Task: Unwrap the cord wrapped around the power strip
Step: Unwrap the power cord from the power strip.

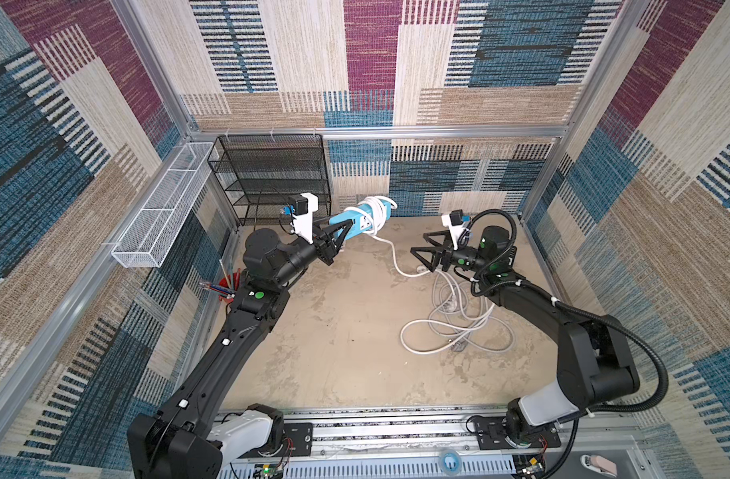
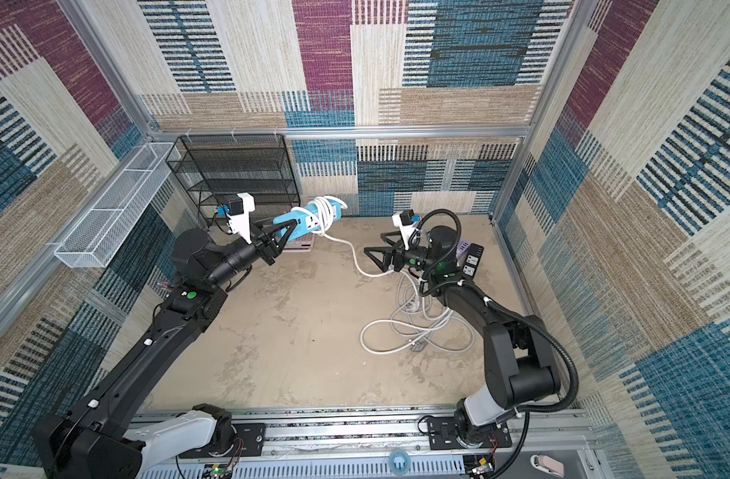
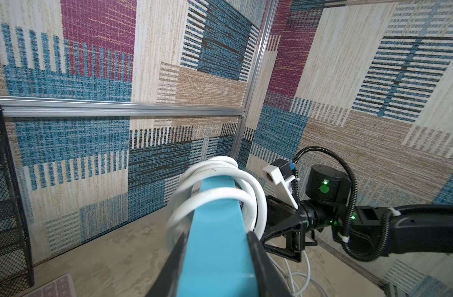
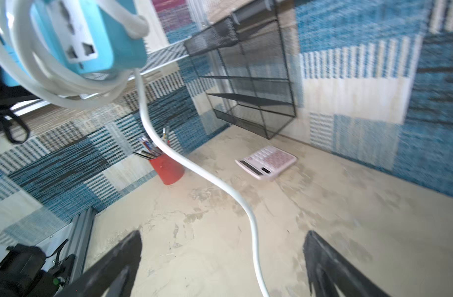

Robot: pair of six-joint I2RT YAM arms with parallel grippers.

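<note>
My left gripper (image 1: 348, 226) (image 3: 217, 232) is shut on the near end of the light blue power strip (image 1: 357, 220) (image 3: 215, 257) and holds it raised above the table. The white cord (image 1: 377, 211) (image 3: 220, 195) (image 4: 65, 97) is looped several times round the strip's far end. From there it trails down to a loose pile (image 1: 450, 327) on the table at the right. My right gripper (image 1: 418, 244) (image 4: 223, 232) stands open well above the table. The trailing cord (image 4: 255, 239) runs below its fingers, touching neither.
A black mesh shelf (image 1: 276, 178) stands at the back left and a white wire basket (image 1: 164, 207) hangs on the left wall. A red cup of pens (image 4: 167, 167) and a pink calculator (image 4: 267, 162) are near the left arm. Another power strip (image 2: 471, 259) lies behind the right arm.
</note>
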